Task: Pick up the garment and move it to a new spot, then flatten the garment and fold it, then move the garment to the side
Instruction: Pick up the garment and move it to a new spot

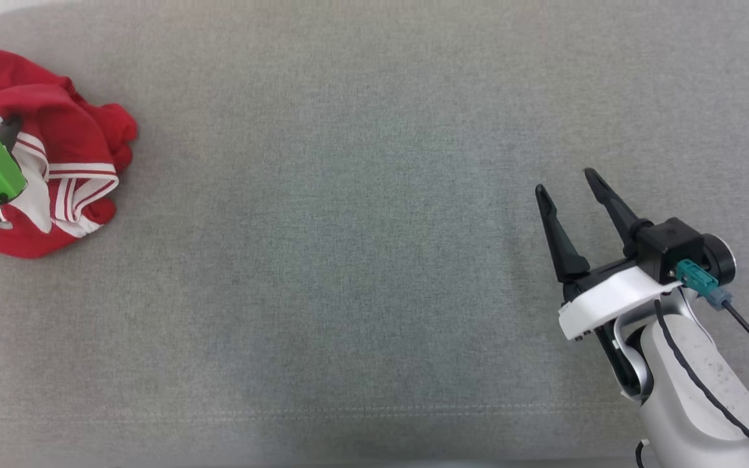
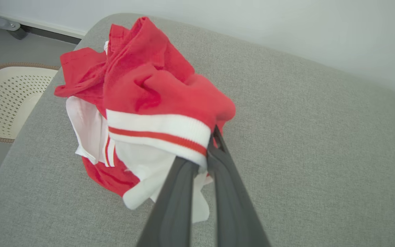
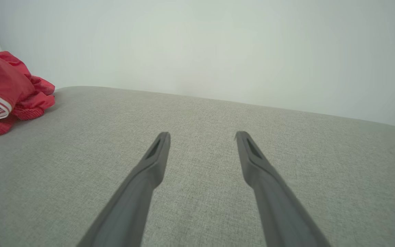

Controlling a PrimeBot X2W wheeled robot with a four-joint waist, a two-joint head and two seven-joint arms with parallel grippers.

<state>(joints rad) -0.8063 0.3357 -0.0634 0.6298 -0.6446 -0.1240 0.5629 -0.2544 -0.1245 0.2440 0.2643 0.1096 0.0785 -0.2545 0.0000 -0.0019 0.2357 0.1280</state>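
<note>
1. Head view: the garment point(image 1: 69, 149), a red top with white, red-striped ribbing, lies crumpled at the far left of the grey pad point(image 1: 361, 260), near its rounded back corner.
2. The left gripper point(image 2: 210, 145) shows best in the left wrist view. Its jaws are pressed together on a fold of the white striped band at the heap's near right edge. The rest of the cloth bunches above and to the left of the fingers. Whether the heap is clear of the pad I cannot tell.
3. Handling, as a judgement: the garment looks light, soft and limp, so from one pinch it should sag and trail rather than keep its shape. The ribbed band is thicker than the plain cloth and likely a surer hold. A pinch on a single layer could still let the bundle unfurl and drag across the pad.
4. The middle of the pad seems the likely new spot. For flattening there, two holds on hem or shoulder corners would probably serve better than one.
5. The right gripper point(image 1: 564, 181) sits at the lower right over the pad, jaws spread wide and holding nothing, well apart from the garment.
</note>
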